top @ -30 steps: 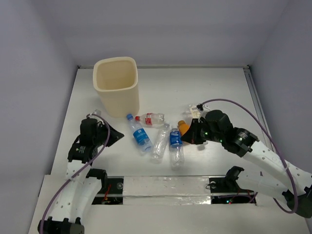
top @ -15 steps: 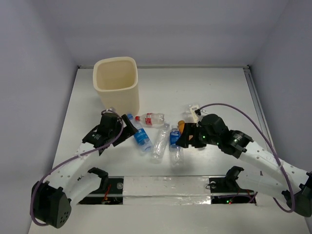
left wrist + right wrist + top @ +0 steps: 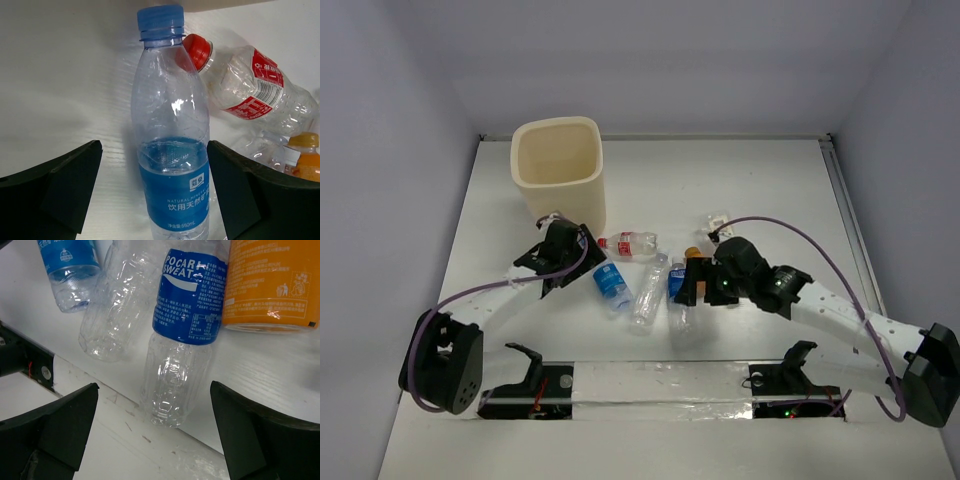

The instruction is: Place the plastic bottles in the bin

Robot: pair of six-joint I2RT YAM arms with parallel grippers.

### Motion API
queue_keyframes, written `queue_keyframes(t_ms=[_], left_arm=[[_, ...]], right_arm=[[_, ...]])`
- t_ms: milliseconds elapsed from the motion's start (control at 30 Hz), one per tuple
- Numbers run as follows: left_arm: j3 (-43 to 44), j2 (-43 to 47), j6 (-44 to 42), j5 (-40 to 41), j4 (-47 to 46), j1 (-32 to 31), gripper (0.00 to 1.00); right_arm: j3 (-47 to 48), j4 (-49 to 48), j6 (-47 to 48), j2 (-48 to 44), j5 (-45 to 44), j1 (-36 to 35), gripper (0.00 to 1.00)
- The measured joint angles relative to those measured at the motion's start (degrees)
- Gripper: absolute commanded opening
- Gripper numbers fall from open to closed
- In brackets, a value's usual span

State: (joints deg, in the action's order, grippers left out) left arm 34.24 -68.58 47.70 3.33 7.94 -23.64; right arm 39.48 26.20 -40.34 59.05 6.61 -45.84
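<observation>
Lying flat on the white table [image 3: 770, 180], the small plastic bottles are bunched together in front of the two arms. The tall cream plastic bin [image 3: 560, 200] is stood upright at the back left, just behind the bunch.

The left gripper [image 3: 155, 147] is held low over the table with its black fingers [image 3: 60, 195] spread wide. A clear bottle with a blue cap and blue label [image 3: 172, 200] is seen between them, but it is not touched by either finger. Nothing is gripped. A clear bottle with a red cap and red label [image 3: 250, 90] is laid just beside the blue cap, and an orange bottle [image 3: 305, 162] is seen at the right edge.

The right gripper [image 3: 154, 387] is also opened wide and nothing is held. A clear bottle with a dark blue label [image 3: 190, 300] is framed between its fingers [image 3: 65, 435], well apart from both. A clear bottle with no label [image 3: 120, 305] is pressed against one side of it, and the orange bottle against the other.
</observation>
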Motion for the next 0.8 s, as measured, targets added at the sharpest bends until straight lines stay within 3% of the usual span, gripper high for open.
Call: queue_keyframes(t_ms=[167, 400, 533, 667, 800], left_arm=[[0.0, -3.02, 0.24, 0.04, -3.85, 0.0, 0.82], [0.0, -6.75, 0.24, 0.2, -6.03, 0.0, 0.54], [-0.33, -6.56, 0.15, 0.22, -6.88, 0.0, 0.5], [-2.43, -2.58, -0.48, 0.28, -5.2, -0.35, 0.47], [-2.91, 6.05, -1.57, 0.22, 0.85, -1.2, 0.43]], right_arm=[[0.04, -2.73, 0.0, 4.26, -1.97, 0.0, 1.0], [0.87, -3.89, 0.04, 11.45, -6.36, 0.0, 0.98], [1.75, -4.59, 0.04, 14.12, -8.04, 0.0, 0.93], [1.66, -5.44, 0.0, 15.72, -8.33, 0.0, 0.84], [0.81, -7.58, -0.24, 16.11, -8.0, 0.0, 0.84]])
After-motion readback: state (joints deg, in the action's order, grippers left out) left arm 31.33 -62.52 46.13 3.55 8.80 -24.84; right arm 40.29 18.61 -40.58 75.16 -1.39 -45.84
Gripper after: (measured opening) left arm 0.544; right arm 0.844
